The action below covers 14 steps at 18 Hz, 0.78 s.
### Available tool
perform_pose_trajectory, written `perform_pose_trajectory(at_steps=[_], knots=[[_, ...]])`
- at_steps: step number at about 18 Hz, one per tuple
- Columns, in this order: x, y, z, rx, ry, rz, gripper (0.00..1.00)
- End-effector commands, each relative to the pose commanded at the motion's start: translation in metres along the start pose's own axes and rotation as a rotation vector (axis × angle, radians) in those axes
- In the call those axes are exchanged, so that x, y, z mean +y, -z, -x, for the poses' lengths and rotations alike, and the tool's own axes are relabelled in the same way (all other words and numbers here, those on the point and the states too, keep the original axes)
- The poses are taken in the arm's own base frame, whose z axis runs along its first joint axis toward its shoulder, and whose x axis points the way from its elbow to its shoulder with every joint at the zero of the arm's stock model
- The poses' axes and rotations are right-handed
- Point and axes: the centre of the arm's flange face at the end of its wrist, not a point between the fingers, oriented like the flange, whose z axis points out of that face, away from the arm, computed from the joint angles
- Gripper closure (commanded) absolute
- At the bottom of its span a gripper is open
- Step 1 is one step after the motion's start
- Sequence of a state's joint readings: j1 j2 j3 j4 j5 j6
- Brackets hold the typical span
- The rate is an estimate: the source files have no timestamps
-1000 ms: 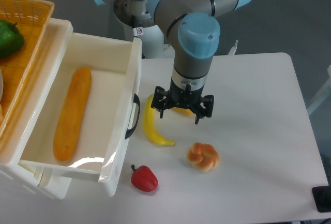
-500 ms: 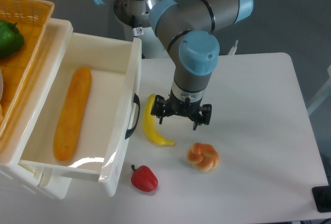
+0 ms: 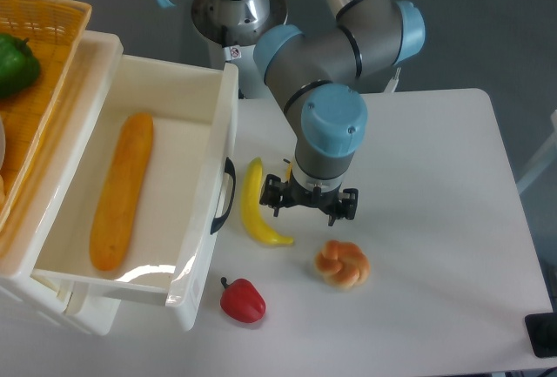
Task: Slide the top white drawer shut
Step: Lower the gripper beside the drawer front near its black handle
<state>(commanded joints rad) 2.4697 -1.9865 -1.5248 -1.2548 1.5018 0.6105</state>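
Observation:
The top white drawer [image 3: 223,130] stands pulled far out of the cabinet at the left. Its curved black handle [image 3: 229,194] faces right. A long orange loaf [image 3: 122,190] lies inside it. My gripper [image 3: 310,205] hangs over the table to the right of the handle, apart from it. It is between the banana and the bun. Its jaws look spread and hold nothing. The fingertips are partly hidden under the wrist. The lower drawer shows only as a sliver under the top one.
A yellow banana [image 3: 253,217] lies just right of the handle. A braided bun [image 3: 342,264] and a red pepper [image 3: 242,300] lie nearer the front. An orange wicker basket [image 3: 52,29] with a green pepper [image 3: 16,63] sits on the cabinet.
My gripper has moved down toward the table. The drawer has not moved.

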Motion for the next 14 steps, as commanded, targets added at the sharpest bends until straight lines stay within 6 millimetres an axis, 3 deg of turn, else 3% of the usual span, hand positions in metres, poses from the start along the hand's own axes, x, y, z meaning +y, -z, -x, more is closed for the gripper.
perform_pose_trajectory(at_steps=[9,14], knots=[[-0.012,-0.025,-0.017,0.054,-0.022,0.012,0.00],[-0.014,-0.028,-0.020,0.059,-0.033,0.015,0.00]])
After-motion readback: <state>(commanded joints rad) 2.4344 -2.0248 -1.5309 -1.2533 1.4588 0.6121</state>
